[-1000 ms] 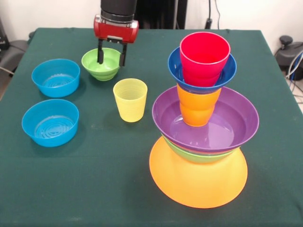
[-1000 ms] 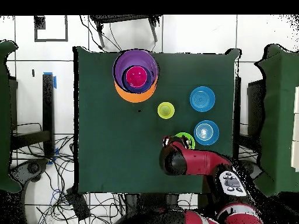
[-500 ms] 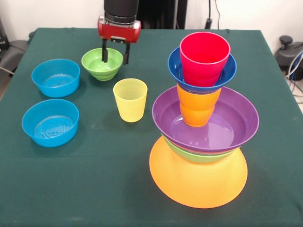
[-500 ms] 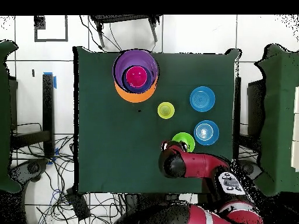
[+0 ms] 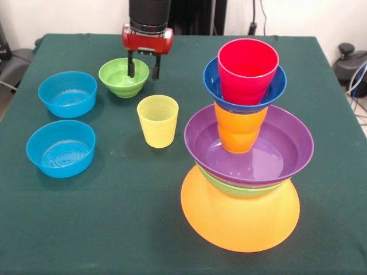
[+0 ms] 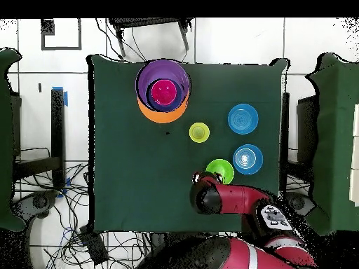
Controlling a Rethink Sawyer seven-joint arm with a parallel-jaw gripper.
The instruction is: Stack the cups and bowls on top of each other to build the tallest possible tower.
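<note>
Moving down at the small green bowl [image 5: 123,77], my gripper [image 5: 143,67] now sits lower and further back toward the pedestal than it did 1 second ago, when its fingers reached down at the bowl's far rim. The fingers are spread, with the bowl's rim between them, and the bowl rests on the cloth where it was. I read this as a missed or abandoned grasp, so the bowl is not yet on its way to the tower [image 5: 243,154].

That tower is unchanged: the huge orange bowl [image 5: 239,220] upside down as the base, the large green bowl [image 5: 241,189] and the large purple bowl [image 5: 250,150] on it, then the orange cup [image 5: 239,130], the small dark blue bowl [image 5: 213,80] and the red cup [image 5: 247,70] on top. Loose pieces left are the yellow cup [image 5: 157,120], standing between the green bowl and the tower, and 2 light blue bowls [image 5: 67,93] [image 5: 61,148] side by side near the table's edge.

Everything stands on a dark green cloth [image 5: 114,223] covering the table. From overhead, the table sits on a pale tiled floor [image 6: 231,38], with tangled cables [image 6: 84,238] near my base.
</note>
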